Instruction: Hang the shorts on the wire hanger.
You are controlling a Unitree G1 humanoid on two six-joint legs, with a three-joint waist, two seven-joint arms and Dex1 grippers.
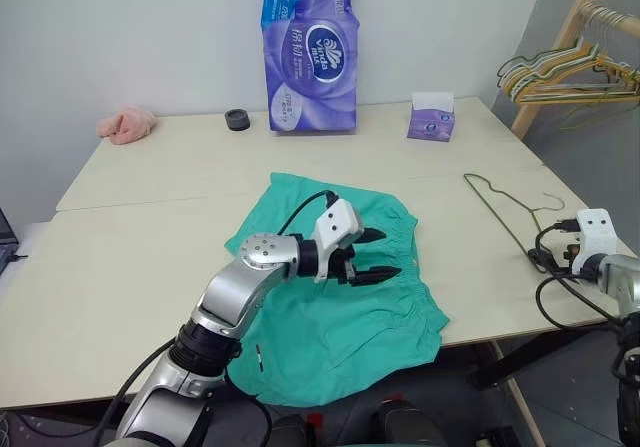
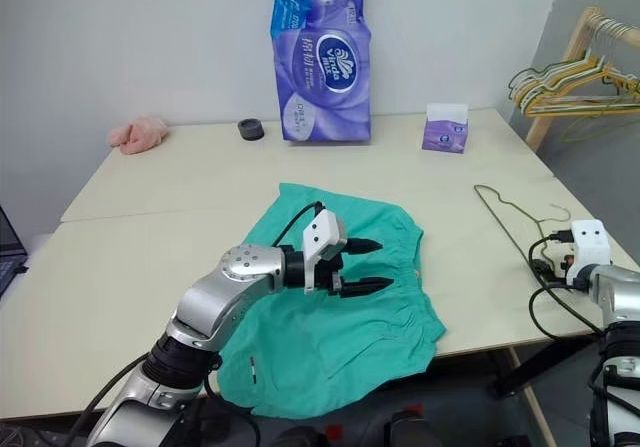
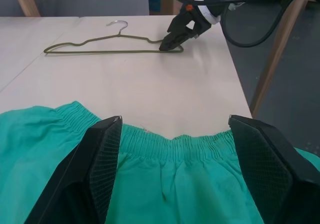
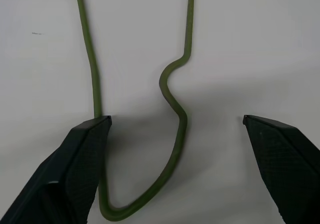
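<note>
Shorts: the shorts (image 1: 340, 317) lie spread flat on the pale worktop (image 1: 130, 267) in the lower centre of the left eye view, the gathered waistband toward the right side of the frame and one leg hanging over the near edge.
Left gripper: the left gripper (image 1: 372, 255) hovers over the middle of the shorts, pointing toward the right of the frame; its two black fingers are spread apart with nothing between them. In the left wrist view the fingers (image 3: 95, 174) frame the elastic waistband, though whether they touch the cloth is hard to tell.
Wire hanger: the wire hanger (image 1: 500, 207) lies flat on the worktop at the right of the frame, well apart from the shorts, its hook pointing toward the right edge.
Right gripper: the right gripper (image 4: 175, 149) sits at the near end of the hanger by the right edge of the worktop, fingers spread wide; one wire corner of the hanger lies between them on the surface (not pinched).
Back of the worktop: a tall purple tissue pack (image 1: 310, 52) stands at upper centre, a small black ring (image 1: 238, 119) just to its left, a pink cloth lump (image 1: 127, 124) at upper left, and a small purple tissue box (image 1: 431, 117) to the right.
Upper right corner: a wooden rack (image 1: 560, 47) carries several more hangers (image 1: 565, 77).
</note>
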